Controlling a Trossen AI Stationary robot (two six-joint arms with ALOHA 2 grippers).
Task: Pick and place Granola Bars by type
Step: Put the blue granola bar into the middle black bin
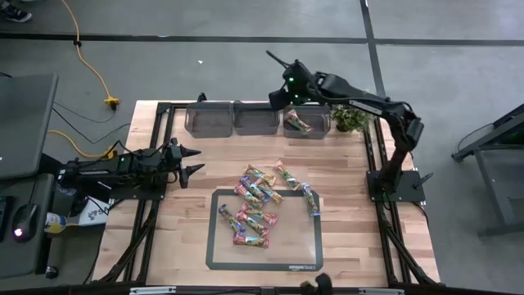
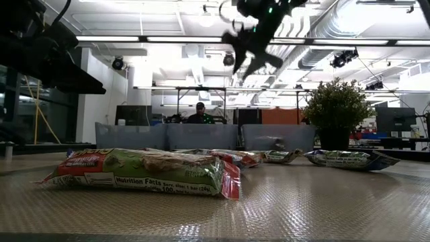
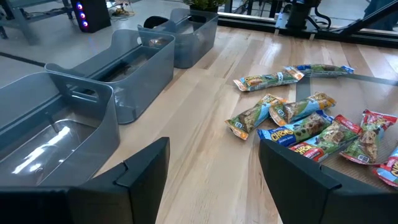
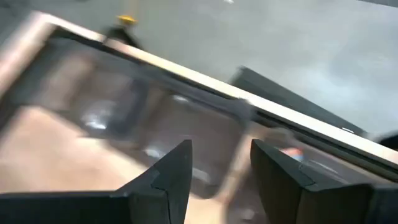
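Note:
Several granola bars in red, green and blue wrappers lie in a loose pile (image 1: pixel 258 201) on the wood and on the far part of a dark-framed mat (image 1: pixel 262 260). One more bar (image 1: pixel 297 123) lies inside the right-hand bin (image 1: pixel 319 123) of three grey bins at the far edge. My right gripper (image 1: pixel 274 59) hangs high over the bins, open and with nothing between its fingers (image 4: pixel 221 155). My left gripper (image 1: pixel 195 161) waits open at the table's left side, pointing toward the pile (image 3: pixel 311 124).
The middle bin (image 1: pixel 256 117) and the left bin (image 1: pixel 209 119) stand beside the right one. A small potted plant (image 1: pixel 348 117) stands at the far right corner. In the low view a green and red bar (image 2: pixel 141 171) lies nearest, and a person sits far behind the table.

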